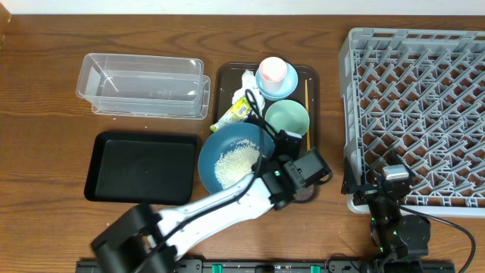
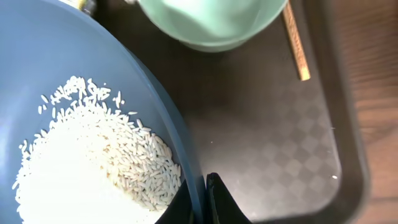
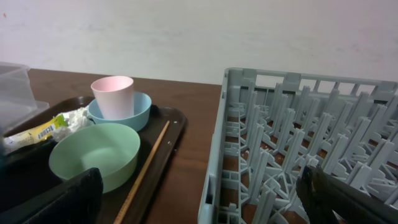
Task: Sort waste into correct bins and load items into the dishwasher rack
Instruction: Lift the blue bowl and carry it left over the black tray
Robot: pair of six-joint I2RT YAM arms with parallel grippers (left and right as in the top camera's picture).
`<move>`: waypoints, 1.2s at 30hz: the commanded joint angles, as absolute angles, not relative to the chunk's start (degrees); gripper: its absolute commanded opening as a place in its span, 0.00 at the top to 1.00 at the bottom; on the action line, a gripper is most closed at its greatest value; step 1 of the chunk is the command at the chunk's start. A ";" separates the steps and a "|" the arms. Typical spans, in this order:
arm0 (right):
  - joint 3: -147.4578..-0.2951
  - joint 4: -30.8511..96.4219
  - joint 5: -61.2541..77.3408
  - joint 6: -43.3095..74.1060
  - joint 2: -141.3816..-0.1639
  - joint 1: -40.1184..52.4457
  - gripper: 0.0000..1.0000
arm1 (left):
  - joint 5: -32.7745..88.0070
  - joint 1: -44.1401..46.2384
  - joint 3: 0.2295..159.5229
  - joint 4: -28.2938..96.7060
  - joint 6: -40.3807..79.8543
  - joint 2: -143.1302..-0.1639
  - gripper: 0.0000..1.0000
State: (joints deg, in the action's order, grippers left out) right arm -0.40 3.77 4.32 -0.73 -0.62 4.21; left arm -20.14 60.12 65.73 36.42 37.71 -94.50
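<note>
The large blue plate-bowl (image 1: 227, 144) holds a heap of white rice (image 1: 235, 163) and is lifted over the left edge of the dark-brown serving tray (image 1: 225, 76). My left gripper (image 2: 200, 202) is shut on the bowl's right rim (image 2: 62, 50), beside the rice (image 2: 87, 162). The mint-green bowl (image 1: 288, 119), the chopstick (image 1: 307, 114), the pink cup (image 1: 271, 72) standing in the pale-blue bowl (image 1: 286, 87), the tissue (image 1: 250, 83) and the wrapper (image 1: 233, 114) are on that tray. My right gripper (image 3: 205, 199) is open and empty at the near-left corner of the grey rack (image 1: 424, 114).
The clear tub (image 1: 144, 85) stands at the back left. The black tray (image 1: 140, 167) lies in front of it, left of the blue bowl. The rack's left wall (image 3: 217, 143) rises close to the brown tray's right edge.
</note>
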 commanded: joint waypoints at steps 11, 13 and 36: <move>-0.32 4.01 4.54 -1.50 -0.38 4.80 0.01 | -26.41 51.18 66.74 42.06 38.20 -81.01 0.94; -0.32 4.01 4.54 -1.50 -0.38 4.80 0.01 | -25.93 48.47 66.74 42.39 38.22 -79.99 0.94; -0.32 4.01 4.54 -1.50 -0.38 4.80 0.01 | 11.97 18.15 66.67 42.78 30.76 -78.54 0.94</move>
